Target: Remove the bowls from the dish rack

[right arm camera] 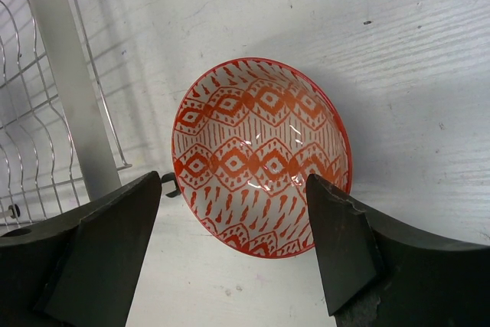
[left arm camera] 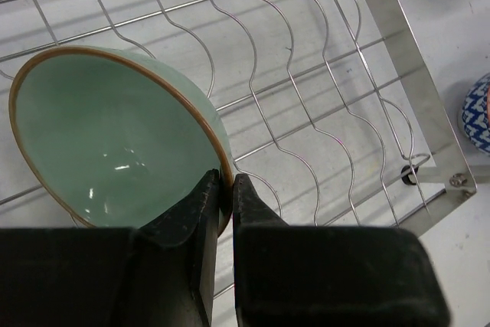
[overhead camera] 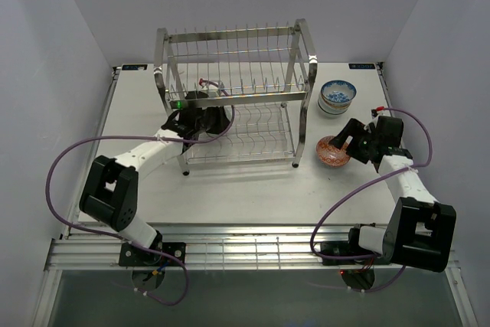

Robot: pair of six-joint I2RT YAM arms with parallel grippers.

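The steel wire dish rack (overhead camera: 230,44) stands at the table's back middle. My left gripper (overhead camera: 200,116) reaches into its lower tier. In the left wrist view a pale mint-green bowl (left arm camera: 107,139) with a brown rim leans on the rack's wavy wires (left arm camera: 306,105), and my left gripper (left arm camera: 226,189) is shut on its rim, one finger inside and one outside. A red-and-white patterned bowl (overhead camera: 333,150) sits on the table right of the rack. My right gripper (right arm camera: 233,212) hovers just above this bowl (right arm camera: 260,155), open, fingers apart from it.
A blue-and-white patterned bowl stack (overhead camera: 338,96) stands at the back right, with its edge (left arm camera: 476,112) showing in the left wrist view. The rack's chrome post (right arm camera: 73,89) rises close to the left of the red bowl. Walls enclose the table on three sides.
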